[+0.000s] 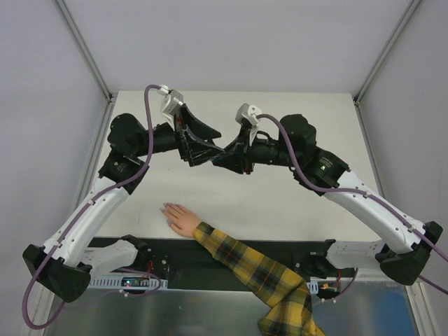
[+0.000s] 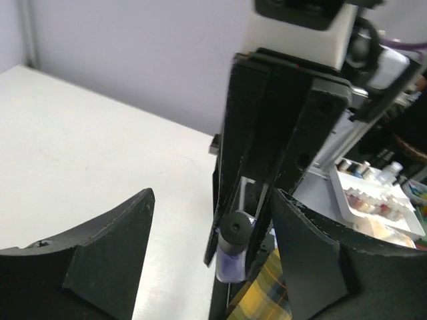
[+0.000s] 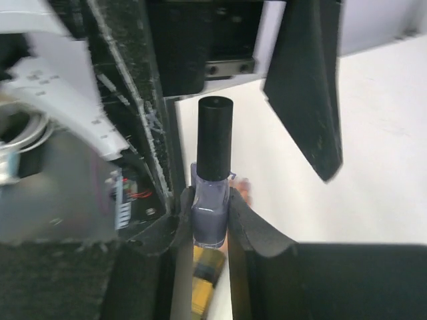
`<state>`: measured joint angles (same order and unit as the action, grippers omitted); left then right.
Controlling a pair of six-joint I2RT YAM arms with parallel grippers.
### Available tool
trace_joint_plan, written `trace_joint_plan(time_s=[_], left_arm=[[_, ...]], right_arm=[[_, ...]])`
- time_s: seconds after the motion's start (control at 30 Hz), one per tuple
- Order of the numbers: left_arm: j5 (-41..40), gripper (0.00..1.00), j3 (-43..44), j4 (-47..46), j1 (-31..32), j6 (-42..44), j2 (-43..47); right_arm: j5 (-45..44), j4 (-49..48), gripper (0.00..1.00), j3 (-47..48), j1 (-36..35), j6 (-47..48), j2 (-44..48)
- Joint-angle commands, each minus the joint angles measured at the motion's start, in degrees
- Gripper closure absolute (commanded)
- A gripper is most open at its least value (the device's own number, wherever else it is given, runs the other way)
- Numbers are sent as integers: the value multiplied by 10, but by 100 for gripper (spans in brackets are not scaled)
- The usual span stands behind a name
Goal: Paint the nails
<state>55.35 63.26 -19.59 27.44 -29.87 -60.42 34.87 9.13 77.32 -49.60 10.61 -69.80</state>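
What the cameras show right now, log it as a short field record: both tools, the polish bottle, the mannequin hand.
right tool: shut on the polish bottle, glass body clamped
cap: black, on the bottle
left tool: open, fingers flank the cap, apart from it
mannequin hand: lying on the table, away from both tools
nails: too small to judge

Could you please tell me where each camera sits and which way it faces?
Top external: above and behind the bases, looking down on the table, the left arm, the right arm and the mannequin hand.
Left wrist: looks along the open left gripper at the polish bottle.
Right wrist: looks along the right gripper, shut on that bottle.
Both wrist views share the bottle.
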Motion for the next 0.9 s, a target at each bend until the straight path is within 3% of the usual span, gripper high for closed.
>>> trace_joint_plan(time_s=[0.0, 0.07, 0.3, 0.57, 0.6, 0.7, 0.83, 0.87], left_arm=[[-134, 29, 6, 72, 4, 61, 41], [-162, 29, 5, 82, 3, 70, 47], [-175, 38, 14, 104, 4, 71, 36], [-155, 70, 27, 117, 3, 70, 16], [-144, 82, 29, 117, 3, 70, 13], [-105, 100, 41, 117, 3, 68, -1], [-34, 100, 42, 90, 3, 58, -14], [-16, 100, 39, 52, 3, 45, -17]], right_arm=[[-241, 2, 100, 2, -42, 25, 20], [-317, -2, 100, 4, -57, 33, 13], [-431, -23, 100, 26, -111, 61, -16], [-482, -55, 100, 24, -136, 87, -24], [-483, -60, 100, 19, -138, 88, -22], [-485, -69, 100, 9, -138, 91, -12], [-417, -64, 100, -7, -125, 100, 12], [-295, -61, 100, -10, -112, 97, 22]])
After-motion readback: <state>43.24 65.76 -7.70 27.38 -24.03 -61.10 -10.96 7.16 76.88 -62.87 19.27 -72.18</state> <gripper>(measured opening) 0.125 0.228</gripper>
